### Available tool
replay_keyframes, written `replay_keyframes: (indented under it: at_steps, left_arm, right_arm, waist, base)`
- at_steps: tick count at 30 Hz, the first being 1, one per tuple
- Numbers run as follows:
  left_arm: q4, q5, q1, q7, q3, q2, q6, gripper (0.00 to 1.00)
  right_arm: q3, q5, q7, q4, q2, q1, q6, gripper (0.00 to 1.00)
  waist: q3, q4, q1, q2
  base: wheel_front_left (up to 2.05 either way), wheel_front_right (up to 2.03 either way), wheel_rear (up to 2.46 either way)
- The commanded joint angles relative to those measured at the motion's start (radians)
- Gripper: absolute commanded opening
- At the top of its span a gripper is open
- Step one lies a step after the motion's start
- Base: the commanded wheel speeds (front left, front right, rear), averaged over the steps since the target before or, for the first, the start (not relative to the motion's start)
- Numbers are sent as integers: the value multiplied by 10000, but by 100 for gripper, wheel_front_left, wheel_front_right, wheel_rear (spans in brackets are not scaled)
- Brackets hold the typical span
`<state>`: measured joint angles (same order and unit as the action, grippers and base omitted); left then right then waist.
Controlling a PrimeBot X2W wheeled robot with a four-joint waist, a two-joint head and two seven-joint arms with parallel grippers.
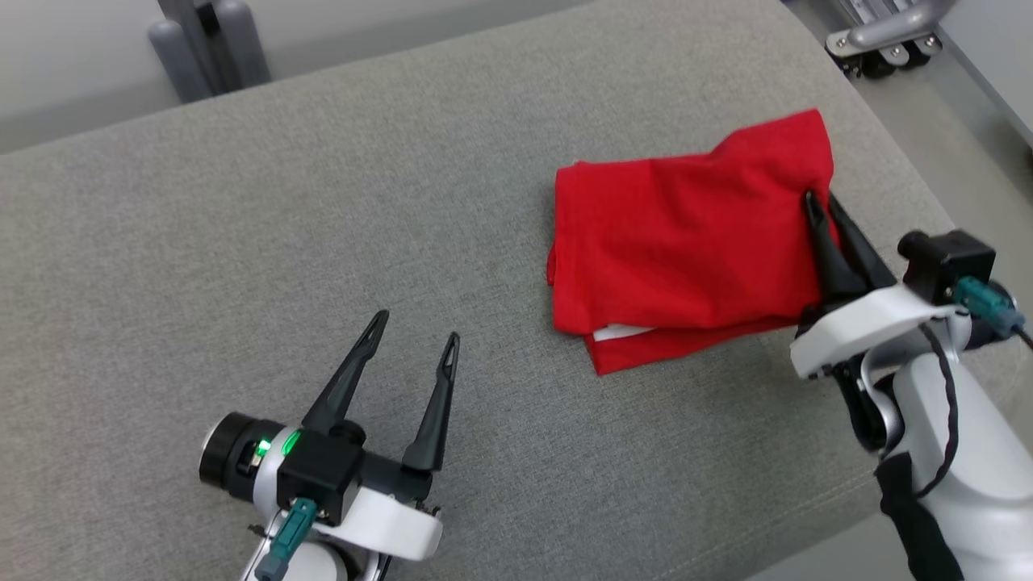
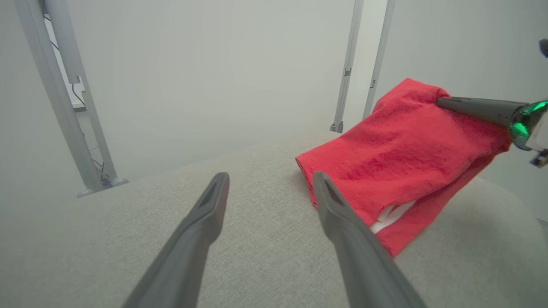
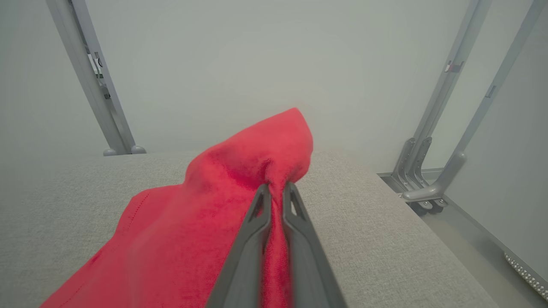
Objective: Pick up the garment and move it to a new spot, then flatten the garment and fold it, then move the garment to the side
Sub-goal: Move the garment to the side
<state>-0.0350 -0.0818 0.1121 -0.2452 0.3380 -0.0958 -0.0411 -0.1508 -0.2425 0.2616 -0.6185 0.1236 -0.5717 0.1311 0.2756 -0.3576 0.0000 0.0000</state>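
The folded red garment [image 1: 686, 242] lies right of centre in the head view on the grey padded surface [image 1: 323, 202]; moving it aside seems the step in hand, best done low and slowly so the layers stay stacked. The right gripper [image 1: 819, 202] reaches in from the lower right, fingers pinching the garment's raised right edge; the left gripper [image 1: 416, 328] hovers lower left, fingers spread, empty.

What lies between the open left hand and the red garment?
Only bare grey upholstery; the head view shows the left hand clear of the red garment.
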Motion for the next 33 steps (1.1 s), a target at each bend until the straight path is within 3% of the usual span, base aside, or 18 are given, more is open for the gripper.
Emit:
replay_keyframes:
  at_steps: [1,11,20,28,33]
  left_arm:
    - [175,-14,268,63,-3,-40,63,100]
    - [2033,572,1546,982,497,-163,304,100]
    - [3356,947,2495,1622,880,-174,478,100]
    - [3996,1179,2765,2041,1036,-346,557,100]
    - [4088,1235,2860,2146,1066,-406,559,100]
  right_arm:
    - [-24,51,47,-30,86,-284,-7,0]
    - [823,839,47,-297,791,-2124,-7,0]
    - [2779,2145,47,-759,1345,-3473,-7,0]
    - [4881,4186,47,-449,1120,-3941,-7,0]
    - [5216,5022,47,-222,968,-3955,-7,0]
  waist:
    - [335,-137,0,0]
    - [2147,302,0,0]
    - [3401,676,0,0]
    - [3874,760,0,0]
    - [3984,829,0,0]
  base:
    - [0,0,0]
    - [0,0,0]
    - [0,0,0]
    - [0,0,0]
    - [0,0,0]
